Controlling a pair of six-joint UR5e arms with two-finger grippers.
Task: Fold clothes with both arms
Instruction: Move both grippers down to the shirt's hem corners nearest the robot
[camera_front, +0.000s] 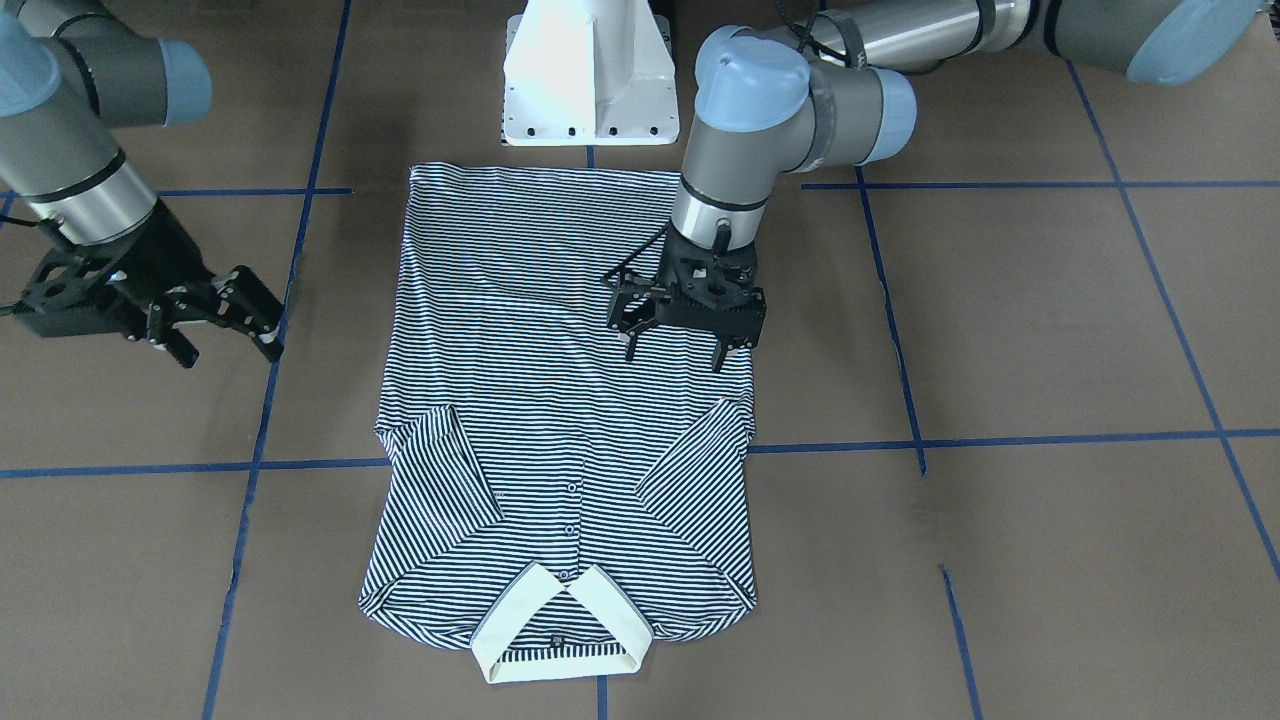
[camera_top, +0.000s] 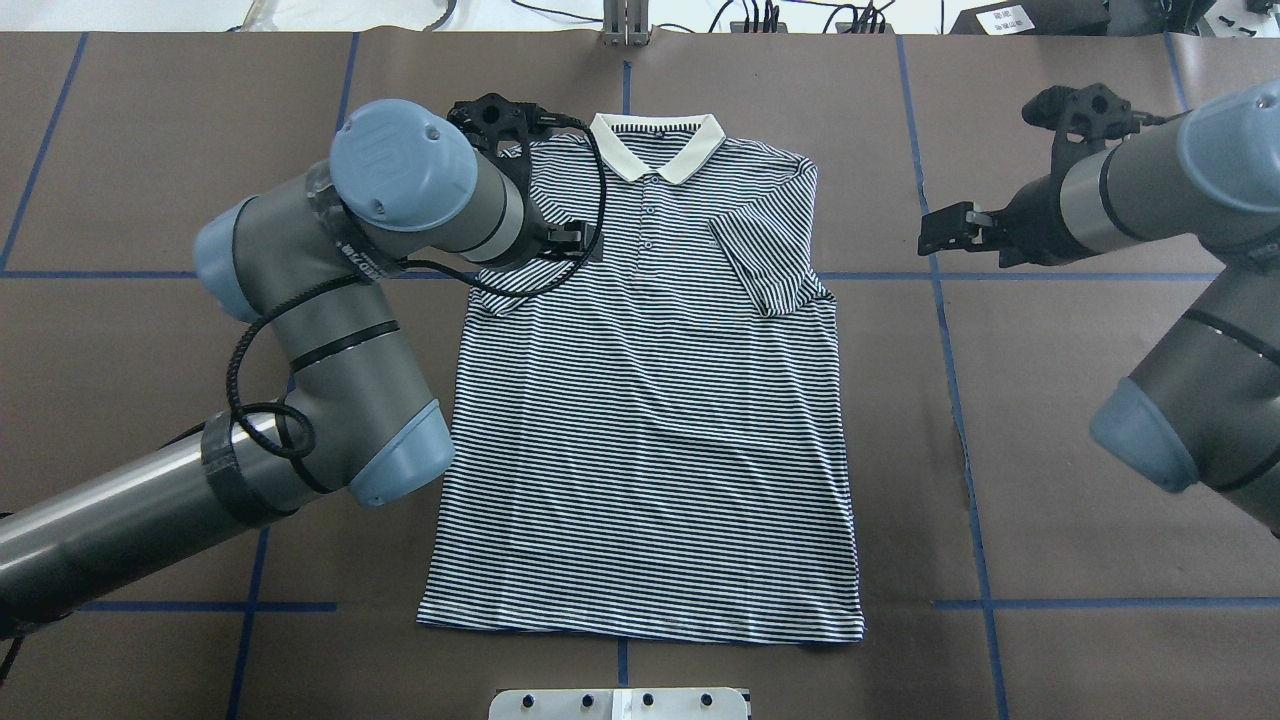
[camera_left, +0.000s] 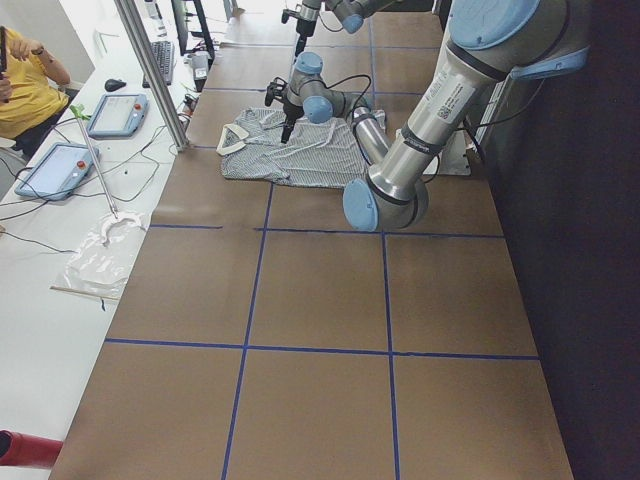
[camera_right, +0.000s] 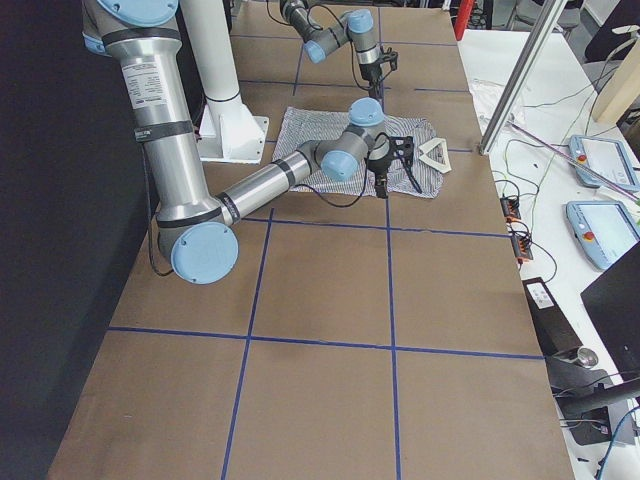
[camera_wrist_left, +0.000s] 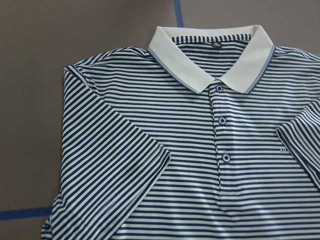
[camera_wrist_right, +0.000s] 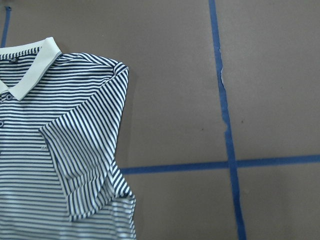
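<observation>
The striped polo shirt (camera_front: 560, 400) (camera_top: 650, 420) lies flat and face up, with its cream collar (camera_front: 560, 625) (camera_top: 657, 150) on the side away from the robot. Both short sleeves are folded in over the chest. My left gripper (camera_front: 675, 352) hovers open over the shirt's side edge, just above the folded sleeve (camera_front: 700, 480), with nothing between its fingers. Off the shirt's other side, my right gripper (camera_front: 228, 348) (camera_top: 935, 228) stands open over bare table. The left wrist view shows collar, placket and folded sleeve (camera_wrist_left: 125, 165). The right wrist view shows the other folded sleeve (camera_wrist_right: 85, 145).
The white pedestal base (camera_front: 590, 80) stands just beyond the shirt's hem. Blue tape lines (camera_front: 1000, 440) grid the brown table cover. A side desk with tablets (camera_left: 55, 165) and a seated person (camera_left: 25, 85) runs along the table's far edge.
</observation>
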